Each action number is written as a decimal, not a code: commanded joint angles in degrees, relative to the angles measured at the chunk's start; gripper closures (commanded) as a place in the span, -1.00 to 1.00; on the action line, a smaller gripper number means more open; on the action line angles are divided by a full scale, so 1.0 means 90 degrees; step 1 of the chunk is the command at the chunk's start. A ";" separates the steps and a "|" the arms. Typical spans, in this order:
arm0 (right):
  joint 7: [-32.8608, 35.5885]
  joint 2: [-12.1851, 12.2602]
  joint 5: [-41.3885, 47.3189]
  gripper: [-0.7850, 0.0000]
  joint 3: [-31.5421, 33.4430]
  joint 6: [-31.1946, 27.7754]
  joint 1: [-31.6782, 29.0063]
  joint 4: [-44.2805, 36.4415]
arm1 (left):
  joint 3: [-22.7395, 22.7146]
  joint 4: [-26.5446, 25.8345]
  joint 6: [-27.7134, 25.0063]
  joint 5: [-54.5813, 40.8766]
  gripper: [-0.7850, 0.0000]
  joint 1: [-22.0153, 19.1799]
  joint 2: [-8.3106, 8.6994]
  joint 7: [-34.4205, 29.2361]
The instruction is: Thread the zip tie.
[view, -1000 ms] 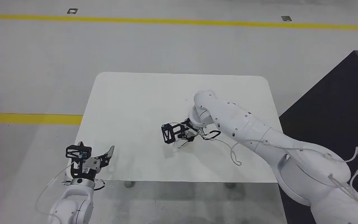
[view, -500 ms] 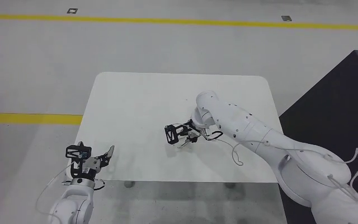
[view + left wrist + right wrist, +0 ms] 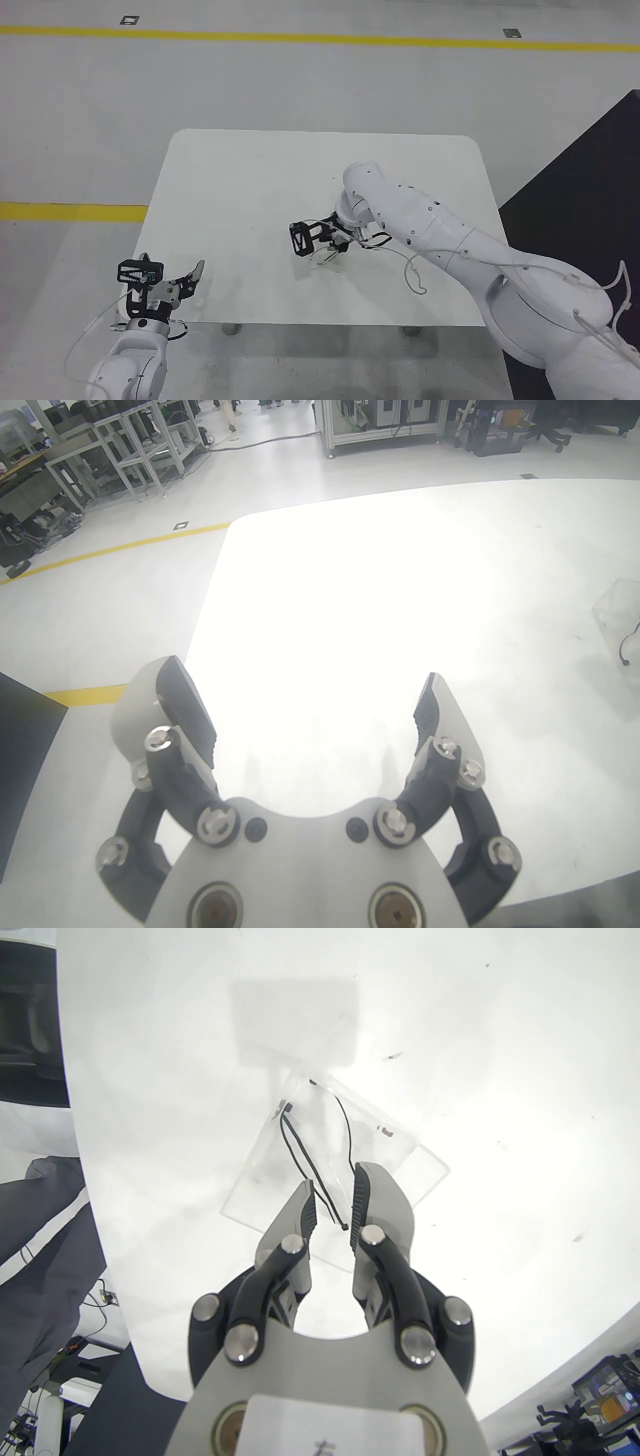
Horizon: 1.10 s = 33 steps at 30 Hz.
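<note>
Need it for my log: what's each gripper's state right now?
Left gripper: open, empty.
Right gripper: narrowly open around the zip tie, not clamped.

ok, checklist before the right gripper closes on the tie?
1. Tie end in the gap of the right gripper: ok.
2. Right gripper open: ok, fingers stand apart on either side of the tie end.
3. Clear plastic stand on the table: ok.
4. Left gripper open and away from the stand, at the table's near corner: ok.
5. Tie already threaded through the stand: cannot tell.
</note>
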 commanded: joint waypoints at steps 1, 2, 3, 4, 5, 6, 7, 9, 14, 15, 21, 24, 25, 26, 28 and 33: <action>-0.0107 -0.0042 0.0013 0.66 0.0000 0.0000 0.0000 0.0041 | 0.0000 0.0000 0.0000 0.0000 -1.00 0.0000 0.0000 0.0000; -0.0203 -0.0059 0.0013 0.68 0.0000 0.0000 -0.0006 0.0065 | 0.0000 0.0000 0.0000 0.0000 -1.00 0.0000 0.0000 0.0000; -0.0317 -0.0073 -0.0009 0.69 0.0000 0.0000 -0.0010 0.0100 | 0.0000 0.0000 0.0000 0.0000 -1.00 0.0000 0.0000 0.0000; -0.0443 -0.0086 -0.0037 0.71 0.0000 0.0000 -0.0020 0.0126 | 0.0000 0.0000 0.0000 0.0000 -1.00 0.0000 0.0000 0.0000; -0.0561 -0.0094 -0.0069 0.71 0.0000 0.0000 -0.0035 0.0173 | 0.0000 0.0000 0.0000 0.0000 -1.00 0.0000 0.0000 0.0000; -0.0659 -0.0103 -0.0132 0.72 0.0000 0.0000 -0.0044 0.0221 | 0.0000 0.0000 0.0000 0.0000 -1.00 0.0000 0.0000 0.0000; -0.0768 -0.0112 -0.0173 0.73 0.0000 0.0000 -0.0077 0.0274 | 0.0000 0.0000 0.0000 0.0000 -1.00 0.0000 0.0000 0.0000; -0.0900 -0.0132 -0.0274 0.71 0.0000 0.0000 -0.0107 0.0356 | 0.0000 0.0000 0.0000 0.0000 -1.00 0.0000 0.0000 0.0000; -0.0968 -0.0207 -0.0399 0.70 0.0000 0.0000 -0.0192 0.0547 | 0.0000 0.0000 0.0000 0.0000 -1.00 0.0000 0.0000 0.0000; -0.0982 -0.0224 -0.0421 0.70 0.0000 0.0000 -0.0190 0.0570 | 0.0000 0.0000 0.0000 0.0000 -1.00 0.0000 0.0000 0.0000; -0.1316 -0.0280 -0.0550 0.72 0.0000 0.0000 -0.0162 0.0890 | 0.0000 0.0000 0.0000 0.0000 -1.00 0.0000 0.0000 0.0000; -0.1660 -0.0281 -0.0825 0.72 0.0000 0.0000 -0.0176 0.0970 | 0.0000 0.0000 0.0000 0.0000 -1.00 0.0000 0.0000 0.0000; -0.1756 -0.0284 -0.0919 0.73 0.0000 0.0000 -0.0184 0.0991 | 0.0000 0.0000 0.0000 0.0000 -1.00 0.0000 0.0000 0.0000; -0.1852 -0.0289 -0.1014 0.73 0.0000 0.0000 -0.0179 0.1002 | 0.0000 0.0000 0.0000 0.0000 -1.00 0.0000 0.0000 0.0000; -0.1997 -0.0301 -0.1188 0.73 0.0000 0.0000 -0.0217 0.1092 | 0.0000 0.0000 0.0000 0.0000 -1.00 0.0000 0.0000 0.0000; -0.2047 -0.0308 -0.1233 0.73 0.0000 0.0000 -0.0227 0.1119 | 0.0000 0.0000 0.0000 0.0000 -1.00 0.0000 0.0000 0.0000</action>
